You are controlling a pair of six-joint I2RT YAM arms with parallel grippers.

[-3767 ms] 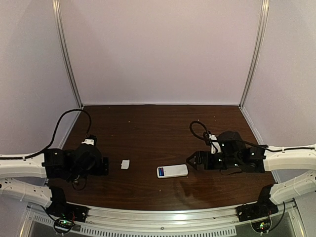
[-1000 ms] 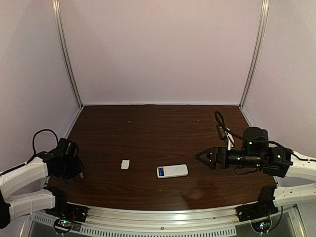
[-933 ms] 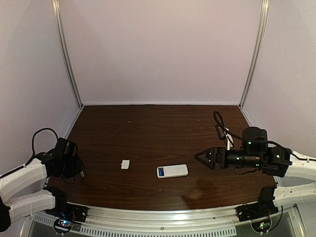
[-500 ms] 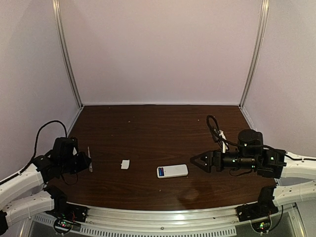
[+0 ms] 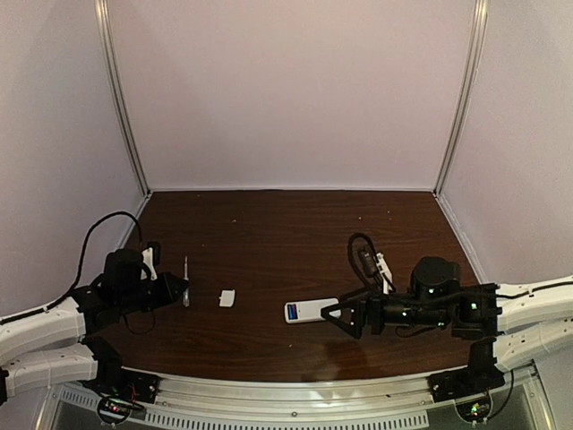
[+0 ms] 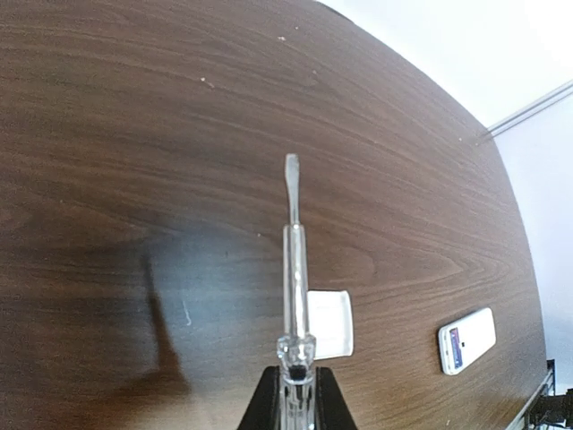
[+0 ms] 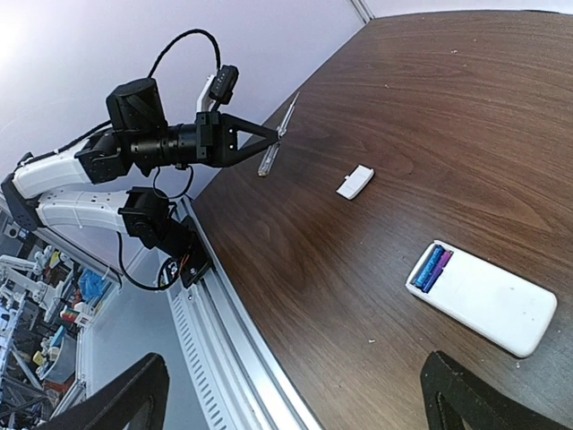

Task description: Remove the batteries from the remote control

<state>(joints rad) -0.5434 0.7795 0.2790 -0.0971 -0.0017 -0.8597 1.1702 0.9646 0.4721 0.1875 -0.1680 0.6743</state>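
At the left side of the dark brown wood-grain tabletop (image 5: 286, 224), we find the left gripper (image 6: 294, 387) clenched on the base of a long thin translucent pale tool (image 6: 291, 233). Its flat tip points out over the wood, well apart from everything else. To the right lies a small white rectangular plastic cover (image 5: 227, 297), flat on the tabletop and apart from the handset.

Further right, near the front centre, the small slim white rectangular plastic remote control (image 5: 313, 311) lies back-up, its compartment uncovered at its left end. The batteries (image 7: 432, 269), two tiny slim cylinders, one blue and one purple-pink, sit side by side in that compartment; neither is out. Rightmost, the right gripper (image 5: 328, 314) hangs released, jaws wide, holding nothing, near the right end of the remote control. We cannot tell whether it is over that end or just short of it.

We judge the batteries light, rigid, smooth and prone to roll. They look too closely seated for wide jaws, so each is probably best levered up at one end with the tool tip. The remote control looks light and likely to slide on the wood. It should be held across its long edges on the plain right half, clear of the compartment.
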